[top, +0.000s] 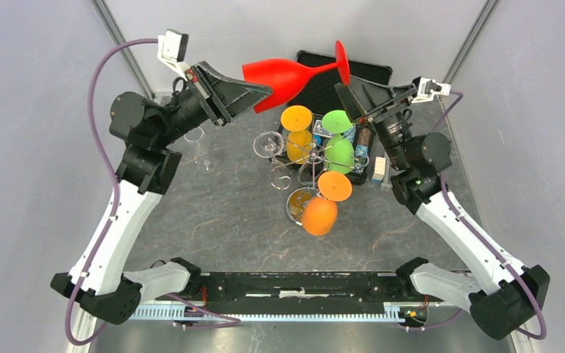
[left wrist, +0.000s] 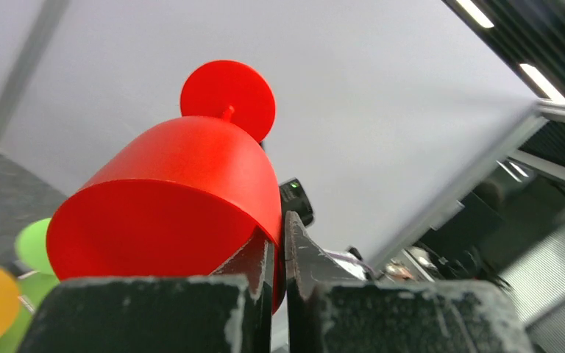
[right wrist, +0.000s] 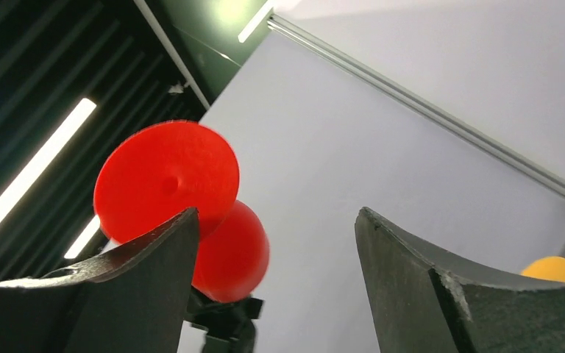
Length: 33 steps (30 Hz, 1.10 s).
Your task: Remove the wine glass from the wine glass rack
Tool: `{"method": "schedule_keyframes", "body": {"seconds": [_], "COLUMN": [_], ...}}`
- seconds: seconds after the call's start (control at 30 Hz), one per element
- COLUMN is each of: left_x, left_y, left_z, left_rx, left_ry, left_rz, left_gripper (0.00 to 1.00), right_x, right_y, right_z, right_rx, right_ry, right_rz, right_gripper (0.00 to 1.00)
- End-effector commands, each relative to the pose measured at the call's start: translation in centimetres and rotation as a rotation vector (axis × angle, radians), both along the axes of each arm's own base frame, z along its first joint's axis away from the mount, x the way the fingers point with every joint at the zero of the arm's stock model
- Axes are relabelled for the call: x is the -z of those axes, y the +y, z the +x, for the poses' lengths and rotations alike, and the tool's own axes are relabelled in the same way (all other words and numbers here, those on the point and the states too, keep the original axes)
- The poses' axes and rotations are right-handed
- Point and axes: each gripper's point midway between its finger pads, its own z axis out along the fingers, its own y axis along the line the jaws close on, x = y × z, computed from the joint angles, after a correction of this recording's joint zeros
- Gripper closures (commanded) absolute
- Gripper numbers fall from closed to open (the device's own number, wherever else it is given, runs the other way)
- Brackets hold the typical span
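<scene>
Grey mottled stone-look tabletop (top: 221, 213) inside pale walls, my two arms bolted at its near edge. Black foam-lined case (top: 371, 73) lies at the far edge. Shiny chrome wire wine glass rack (top: 296, 200) stands mid-table in front of the case, round mirrored base, curled arms.

Red plastic wine glass (top: 283, 73) is off the rack, up in the air above the far side of the table, over the case edge. It lies roughly horizontal, bowl towards my left arm, round foot towards my right arm.

My left pincer (top: 263, 92) is pressed together on the bowl's rim, pinching the wall of the red glass. The left wrist view shows the rim caught between the two fingers. My right pincer (right wrist: 276, 217) is spread wide by the foot end. The red foot disc sits just beside one finger (right wrist: 154, 250), partly hidden behind it; contact can't be told.

On the rack hang a green glass (top: 338, 151), a yellow-orange glass (top: 298, 143), an orange glass (top: 320, 215) and a clear glass (top: 268, 143).
</scene>
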Motion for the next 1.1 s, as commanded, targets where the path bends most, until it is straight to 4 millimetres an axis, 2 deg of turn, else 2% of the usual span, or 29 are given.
{"method": "schedule_keyframes", "body": {"seconds": [0.0,0.1,0.23,0.33,0.47,0.6,0.77,0.87,1.07], "left_x": [1.2,3.6,7.5,9.7,12.3,16.6,23.4,26.8,32.0], "left_y": [2.5,4.7,8.2,10.7,12.4,12.1,9.9,9.6,8.5], "left_z": [3.7,6.7,10.4,12.2,13.7,15.4,16.4,17.0,17.2], "left_rx": [-0.347,-0.551,-0.801,-0.938,-1.022,-0.97,-0.784,-0.728,-0.558], "left_ry": [-0.04,0.018,0.111,0.155,0.198,0.255,0.345,0.398,0.456], "left_rz": [0.14,0.263,0.472,0.634,0.785,0.965,1.15,1.244,1.38], "left_gripper": [0.98,0.98,0.98,0.98,0.98,0.98,0.98,0.98,0.98], "right_x": [-0.1,-0.8,-0.8,-1.2,-0.3,0.6,1.7,2.3,2.5], "right_y": [-0.2,-1.5,-2.9,-5.8,-9.8,-11.2,-10.9,-10.5,-10.6], "right_z": [0.1,0.2,0.1,-0.9,-1.5,-1.9,-1.5,-1.3,-1.6], "right_rx": [0.048,0.137,0.288,0.481,0.679,0.743,0.728,0.704,0.703], "right_ry": [-0.056,-0.11,-0.155,-0.195,-0.143,-0.119,-0.106,-0.104,-0.105], "right_rz": [-0.11,-0.185,-0.373,-0.529,-0.64,-0.717,-0.78,-0.798,-0.803], "right_gripper": [0.18,0.2,0.21,0.22,0.22,0.21,0.21,0.2,0.2]}}
